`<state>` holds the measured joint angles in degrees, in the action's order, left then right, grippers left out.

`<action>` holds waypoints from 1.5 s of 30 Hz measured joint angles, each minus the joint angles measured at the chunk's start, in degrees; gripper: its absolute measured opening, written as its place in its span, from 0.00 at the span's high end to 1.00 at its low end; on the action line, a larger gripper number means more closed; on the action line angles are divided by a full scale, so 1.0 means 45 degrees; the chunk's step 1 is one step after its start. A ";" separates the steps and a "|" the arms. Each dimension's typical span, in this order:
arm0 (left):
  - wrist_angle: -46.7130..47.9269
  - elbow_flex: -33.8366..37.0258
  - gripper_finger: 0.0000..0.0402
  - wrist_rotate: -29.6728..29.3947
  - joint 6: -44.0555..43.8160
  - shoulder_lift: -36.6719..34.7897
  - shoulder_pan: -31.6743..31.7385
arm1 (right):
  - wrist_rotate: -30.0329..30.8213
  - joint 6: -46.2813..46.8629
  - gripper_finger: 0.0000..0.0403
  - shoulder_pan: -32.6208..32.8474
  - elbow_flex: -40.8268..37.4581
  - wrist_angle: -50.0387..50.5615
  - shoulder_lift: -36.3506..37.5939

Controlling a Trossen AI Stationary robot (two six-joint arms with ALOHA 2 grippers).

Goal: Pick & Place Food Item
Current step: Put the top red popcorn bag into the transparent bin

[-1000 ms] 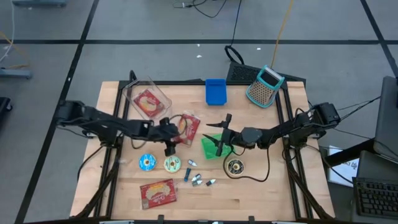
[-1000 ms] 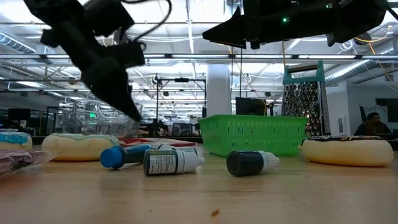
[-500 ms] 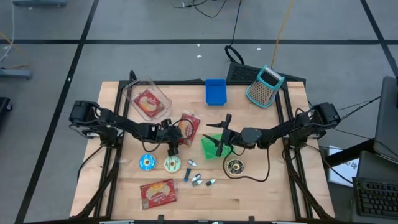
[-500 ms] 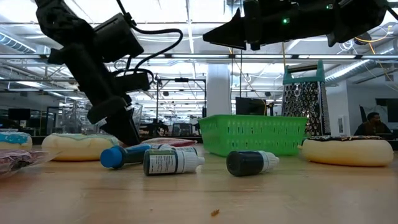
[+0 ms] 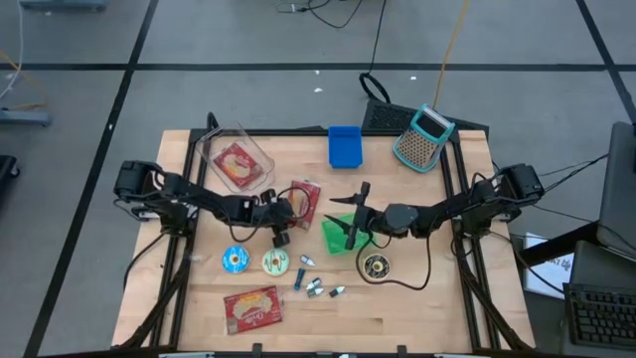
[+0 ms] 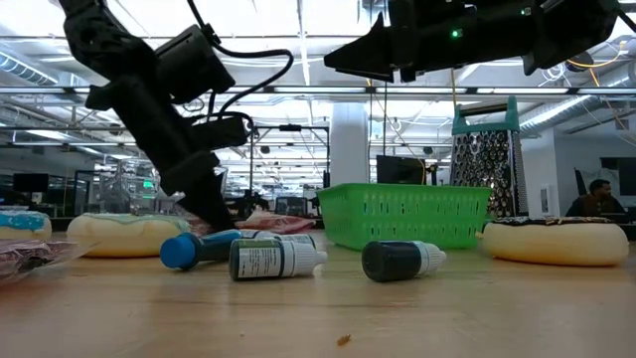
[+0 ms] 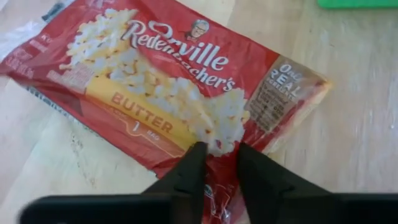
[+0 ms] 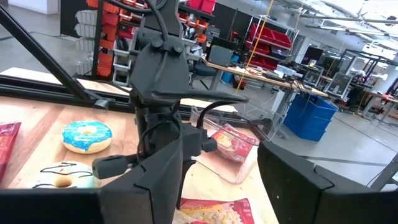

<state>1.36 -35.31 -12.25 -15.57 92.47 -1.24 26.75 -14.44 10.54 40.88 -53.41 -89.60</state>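
Popcorn bag [image 7: 180, 93], a flat red butter-flavour packet, lies near the table's [image 5: 417, 308] middle, just left of the green basket [image 5: 338, 235]. The left gripper [image 7: 216, 163] has its fingers pinched on the bag's edge, puckering the wrapper. It looks light, soft and slippery, so a deeper bite on the edge seam seems wise. The right gripper [image 5: 355, 214] hangs over the basket, fingers apart.
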 joint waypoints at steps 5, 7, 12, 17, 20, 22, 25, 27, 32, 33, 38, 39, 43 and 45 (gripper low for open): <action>0.0005 0.0011 0.98 0.0074 -0.0440 0.0010 0.0168 | -0.0003 0.0024 0.51 0.0001 0.0000 0.0024 0.0000; -0.0037 0.0015 0.98 0.0058 -0.0579 0.0015 0.0176 | -0.0001 0.0028 0.51 0.0001 0.0000 0.0024 0.0000; -0.0271 0.0065 0.99 0.0000 -0.0524 -0.0486 0.0133 | 0.0002 0.0021 0.51 0.0001 0.0000 0.0024 0.0000; -0.0149 0.0103 1.00 -0.0269 -0.0130 -0.1723 0.0128 | -0.0003 0.0019 0.51 0.0001 0.0000 0.0029 0.0000; -0.0212 0.0097 1.00 -0.0564 0.0169 -0.2579 0.0128 | -0.0002 0.0019 0.51 0.0001 0.0000 0.0030 0.0000; -0.0354 0.0086 1.00 -0.0697 0.0280 -0.3090 0.0128 | 0.0002 0.0019 0.51 0.0001 0.0000 0.0024 0.0000; -0.0675 0.0083 1.00 -0.0930 0.0494 -0.3837 0.0128 | 0.0002 0.0034 0.51 0.0001 0.0000 0.0024 0.0000; -0.0828 0.0073 1.00 -0.1079 0.0730 -0.4337 0.0124 | 0.0001 0.0044 0.51 0.0001 0.0000 0.0024 0.0000; -0.0997 0.0068 1.00 -0.1979 0.1376 -0.5799 0.0128 | 0.0001 0.0057 0.51 0.0001 0.0000 0.0024 0.0000; -0.1004 0.0063 1.00 -0.2269 0.1509 -0.6112 0.0128 | 0.0002 0.0058 0.51 0.0001 0.0000 0.0029 0.0000; -0.0942 0.0058 1.00 -0.4317 0.2232 -0.7661 0.0128 | 0.0002 0.0053 0.51 0.0001 0.0000 0.0029 0.0000; -0.0870 0.0058 1.00 -0.4866 0.2422 -0.7959 0.0128 | 0.0002 0.0053 0.51 -0.0004 0.0000 0.0029 0.0000; -0.0239 0.0053 1.00 -0.7212 0.2822 -0.8957 0.0128 | 0.0002 0.0053 0.51 -0.0004 0.0000 0.0029 0.0000; 0.0261 0.0053 1.00 -0.8134 0.2658 -0.9350 0.0133 | 0.0001 0.0058 0.51 -0.0009 0.0000 0.0029 0.0000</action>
<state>2.53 -35.07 -48.85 -3.61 50.39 -0.64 26.76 -14.17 10.50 40.88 -53.28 -89.60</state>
